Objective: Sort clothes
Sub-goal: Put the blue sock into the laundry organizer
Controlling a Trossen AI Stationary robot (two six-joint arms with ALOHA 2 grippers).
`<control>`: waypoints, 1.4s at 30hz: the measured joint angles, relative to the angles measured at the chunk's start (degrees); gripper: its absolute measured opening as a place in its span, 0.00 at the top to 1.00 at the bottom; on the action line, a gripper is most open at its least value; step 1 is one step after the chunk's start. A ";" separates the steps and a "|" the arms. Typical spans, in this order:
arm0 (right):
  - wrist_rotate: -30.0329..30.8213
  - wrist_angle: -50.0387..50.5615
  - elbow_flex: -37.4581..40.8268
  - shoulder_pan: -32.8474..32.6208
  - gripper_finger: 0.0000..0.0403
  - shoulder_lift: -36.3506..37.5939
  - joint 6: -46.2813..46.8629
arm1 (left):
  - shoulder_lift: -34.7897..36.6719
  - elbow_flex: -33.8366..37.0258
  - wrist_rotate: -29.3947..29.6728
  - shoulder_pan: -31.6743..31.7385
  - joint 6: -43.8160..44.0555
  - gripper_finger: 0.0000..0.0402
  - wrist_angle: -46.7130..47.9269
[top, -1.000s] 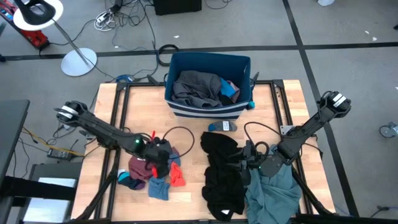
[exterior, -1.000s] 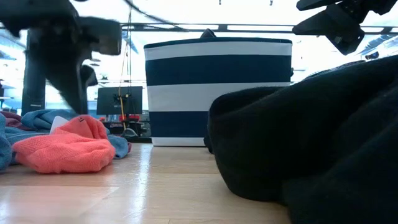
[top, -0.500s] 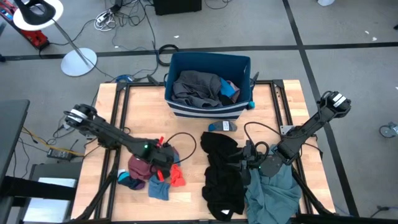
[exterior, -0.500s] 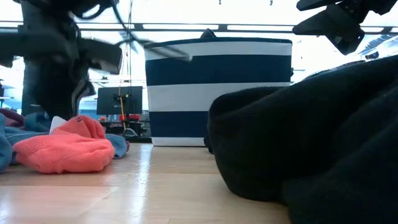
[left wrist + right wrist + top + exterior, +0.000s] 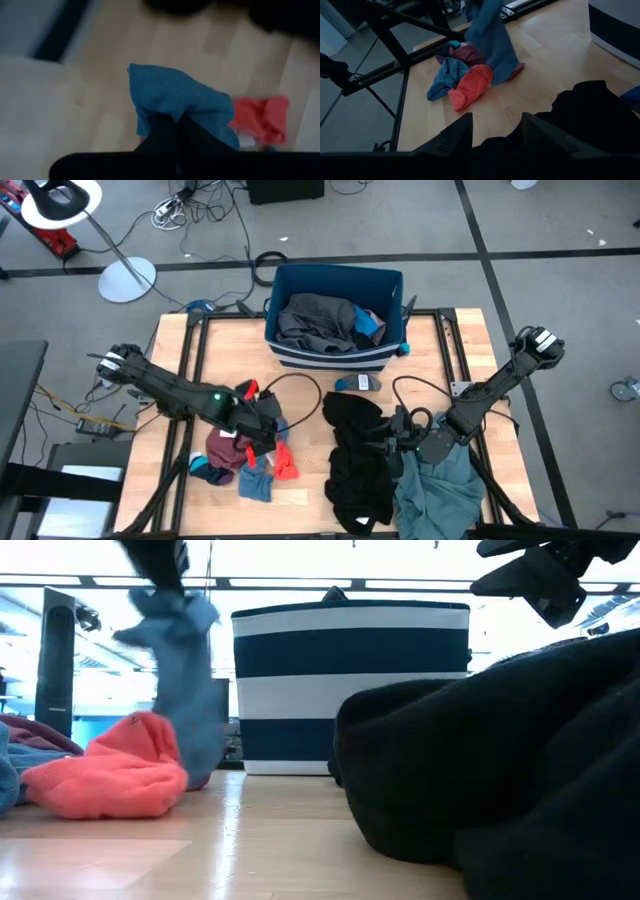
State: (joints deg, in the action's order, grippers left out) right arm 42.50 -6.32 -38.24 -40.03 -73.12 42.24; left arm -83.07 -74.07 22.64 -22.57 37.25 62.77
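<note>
My left gripper (image 5: 268,426) hangs over the left pile, shut on a blue cloth (image 5: 186,670), which also shows in the right wrist view (image 5: 492,40). On the table under it lie a red piece (image 5: 110,775), a maroon garment (image 5: 224,448) and another blue piece (image 5: 255,485). My right gripper (image 5: 495,136) stands open at the edge of the black garment (image 5: 358,455), beside a teal-grey garment (image 5: 440,490). I cannot tell whether its fingers touch the black garment. My left gripper pinches a bunched-up part of the blue cloth (image 5: 172,111) between its two shut fingers, coming from above and pointing down. The cloth hangs slack below the fingers. Its lower end (image 5: 203,772) reaches down to the pile behind the red piece.
The navy bin with white stripes (image 5: 335,352) stands at the far middle of the table, with grey clothes (image 5: 318,320) inside. A small blue piece (image 5: 358,383) lies just in front of it. Bare wood shows between the two piles.
My left gripper has dipped onto the left pile, shut on the blue cloth and risen. The cloth's upper part has been drawn up off the pile and now hangs in a long strip, while its lower end stays by the red piece. The right arm has kept still.
</note>
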 joint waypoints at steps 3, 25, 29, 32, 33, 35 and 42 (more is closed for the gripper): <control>0.00 0.00 0.00 0.00 0.58 0.00 0.00 | -0.02 -6.70 3.10 0.93 -2.11 1.00 4.32; 0.00 -0.01 0.00 0.00 0.58 0.00 -0.43 | -0.04 -33.59 2.45 24.45 -35.72 1.00 -21.30; 0.00 0.00 0.00 0.00 0.58 0.00 -0.45 | -1.62 -33.60 -4.18 31.16 -37.19 1.00 -27.53; 0.00 0.14 0.00 0.00 0.58 0.00 -0.46 | -3.68 -33.58 -8.56 35.87 -37.09 1.00 -30.00; 0.00 0.13 0.00 0.02 0.58 0.00 -0.46 | -4.45 -33.57 -10.40 37.34 -36.87 1.00 -30.77; 0.00 0.25 0.00 0.01 0.58 0.00 -0.50 | -5.97 -33.57 -14.41 39.80 -36.56 1.00 -32.30; 0.00 0.39 0.00 0.02 0.58 0.00 -1.48 | -12.18 -33.55 -19.20 42.90 -35.26 0.95 -35.03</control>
State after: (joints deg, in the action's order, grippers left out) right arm 42.50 -5.93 -38.24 -40.01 -73.12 40.76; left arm -95.25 -107.61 3.44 20.33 1.99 27.74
